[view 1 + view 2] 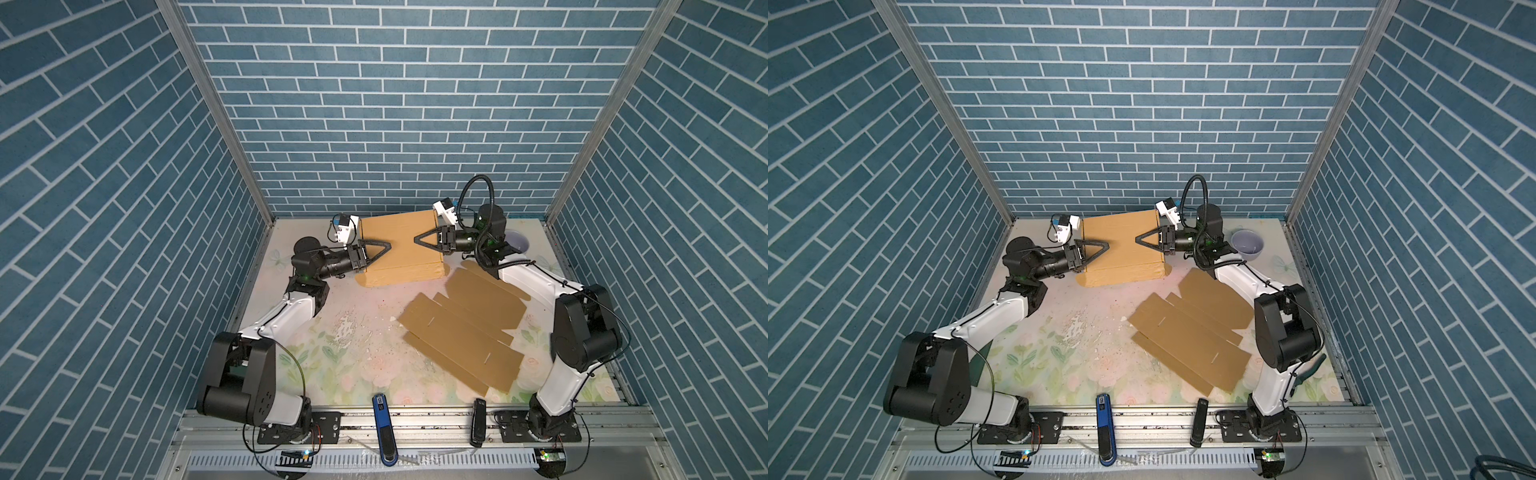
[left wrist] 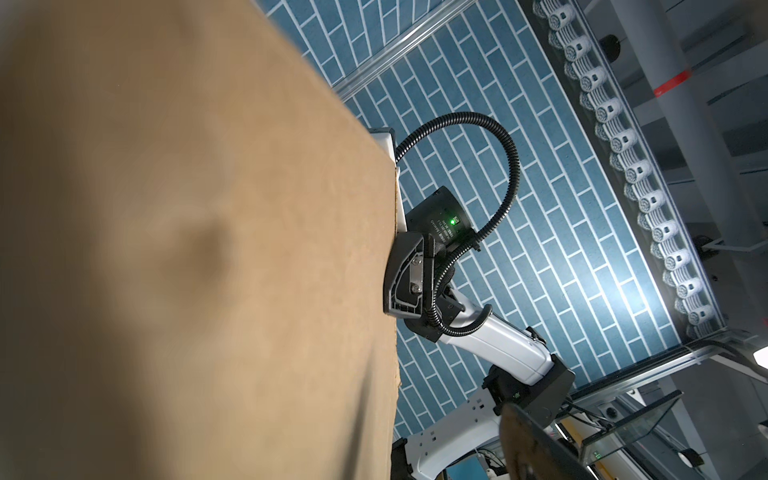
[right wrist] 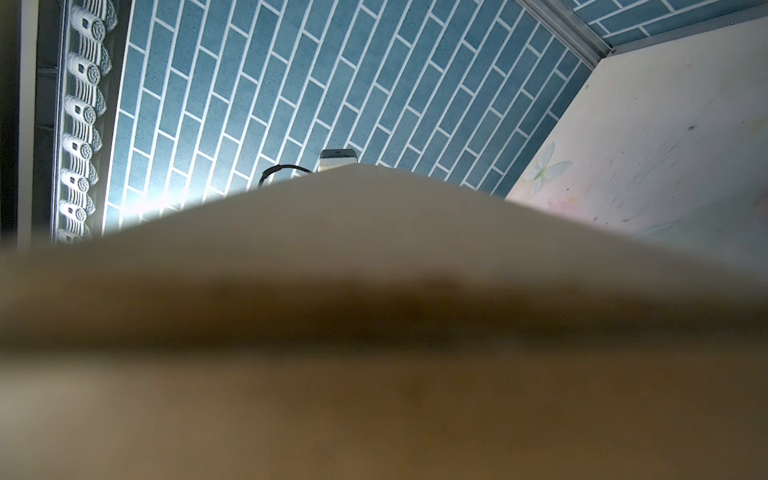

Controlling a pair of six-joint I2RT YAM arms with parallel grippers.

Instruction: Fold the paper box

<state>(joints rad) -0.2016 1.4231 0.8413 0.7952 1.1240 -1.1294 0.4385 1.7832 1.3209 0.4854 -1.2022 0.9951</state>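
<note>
**Both claws on the folded box, wrist views blocked by cardboard**

- The brown box (image 1: 401, 230) (image 1: 1121, 232) is held up, assembled, above the flowered surface (image 1: 332, 353). The rear brick wall (image 1: 399, 124) is just behind it. Its top panel faces up, with rounded tabs showing at both lower front corners.
- The left claw (image 1: 388, 246) comes in from the box's left side, turned edge-on, with one triangular finger lying across the top panel. Its fingers are spread wide. I see nothing squeezed between them.
- The right claw (image 1: 417, 240) comes in from the box's right side, and its tip also lies over the top panel. The two tips face each other, apart, near the middle of the box. Its lower finger is hidden by cardboard, so I cannot tell whether it is pinching the panel or is merely set on it.
- Blurred cardboard from the box fills most of each wrist view and hides both claws' own fingers.
- Flat cardboard sheets (image 1: 461, 328) lie in front of the box and to its right, overlapping one another. The right arm (image 1: 523, 278) passes over their far corner.
- A pale lilac bowl (image 1: 1248, 245) sits right of the box, beyond the right arm's wrist, and is half hidden by that arm in a top view.
- A blue tool (image 1: 381, 419) and a black tool (image 1: 478, 419) lie well in front of the box, on the front rail.
</note>
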